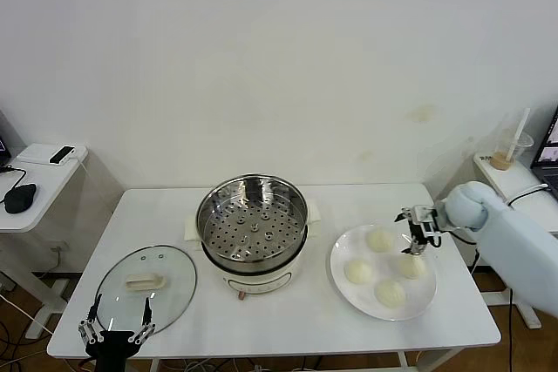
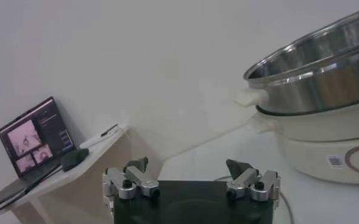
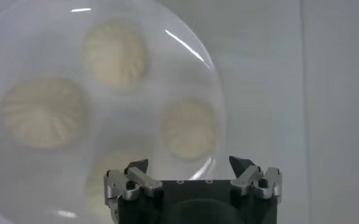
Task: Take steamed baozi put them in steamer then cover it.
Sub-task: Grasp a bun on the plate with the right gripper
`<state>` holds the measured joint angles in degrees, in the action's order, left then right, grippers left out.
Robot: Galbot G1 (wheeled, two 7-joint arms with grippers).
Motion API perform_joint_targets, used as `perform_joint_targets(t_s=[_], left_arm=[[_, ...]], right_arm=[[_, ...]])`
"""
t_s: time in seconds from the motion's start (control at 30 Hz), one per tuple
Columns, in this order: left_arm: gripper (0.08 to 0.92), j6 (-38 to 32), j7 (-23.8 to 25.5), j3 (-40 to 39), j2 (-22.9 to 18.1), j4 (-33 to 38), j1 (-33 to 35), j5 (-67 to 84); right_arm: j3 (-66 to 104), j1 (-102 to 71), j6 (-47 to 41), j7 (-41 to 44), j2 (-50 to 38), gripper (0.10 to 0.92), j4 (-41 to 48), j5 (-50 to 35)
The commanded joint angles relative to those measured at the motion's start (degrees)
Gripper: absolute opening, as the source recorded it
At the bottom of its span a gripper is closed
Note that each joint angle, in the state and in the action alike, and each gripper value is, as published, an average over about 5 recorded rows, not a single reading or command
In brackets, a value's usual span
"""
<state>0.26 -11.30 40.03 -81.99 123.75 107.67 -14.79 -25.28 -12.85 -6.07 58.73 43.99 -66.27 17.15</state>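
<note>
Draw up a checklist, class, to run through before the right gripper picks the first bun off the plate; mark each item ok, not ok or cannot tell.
1. Round shiny steel steamer basket uncovered and empty: ok.
2. Round clear glass lid lying on the table, beside the steamer: ok.
3. Four cream-white buns on the flat white plate: ok.
4. Right gripper open above the plate: ok.
5. Left gripper open at the table's near edge, away from the steamer: ok.
6. Right gripper centred over one bun: cannot tell.

No text, brand or number can be read anywhere. The steamer (image 2: pixel 325 91) carries a small white sticker (image 2: pixel 333 161) low on its cream base, beside a ring-shaped mark, but its print is too small to make out. A laptop screen (image 2: pixel 36 134), well apart from the steamer, shows only blurred windows.
</note>
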Motion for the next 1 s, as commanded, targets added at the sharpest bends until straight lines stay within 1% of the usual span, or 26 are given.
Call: perform_joint_targets(t_s=[0.03, 0.2, 0.63, 0.73, 0.83, 1.0], left_arm=[[0.823, 0.05, 0.2, 0.53, 0.0, -0.19, -0.17, -0.27], [0.823, -0.06, 1.19, 0.7, -0.01, -0.29, -0.21, -1.57], [0.823, -0.07, 1.49, 0.75, 0.25, -0.98, -0.62, -1.73], [0.823, -0.1, 1.45, 0.78, 0.25, -1.06, -0.73, -1.69], [0.823, -0.12, 1.56, 0.77, 0.25, -1.06, -0.71, -1.71], [0.823, -0.17, 1.42, 0.86, 0.24, -0.94, -0.73, -1.59]], right_arm=[[-5.03, 4.18, -0.47, -0.1, 5.2, 0.823, 6.79, 1.26], [-4.81, 3.98, -0.78, -0.95, 6.26, 0.823, 8.11, 1.97], [-5.27, 3.58, -1.66, -1.98, 7.45, 0.816, 8.48, 2.04], [-5.3, 3.31, -1.9, -2.05, 7.48, 0.799, 8.35, 2.28], [-5.38, 3.17, -2.09, -2.05, 7.37, 0.766, 8.15, 2.36], [-5.32, 3.08, -2.03, -2.29, 7.24, 0.67, 7.79, 2.09]])
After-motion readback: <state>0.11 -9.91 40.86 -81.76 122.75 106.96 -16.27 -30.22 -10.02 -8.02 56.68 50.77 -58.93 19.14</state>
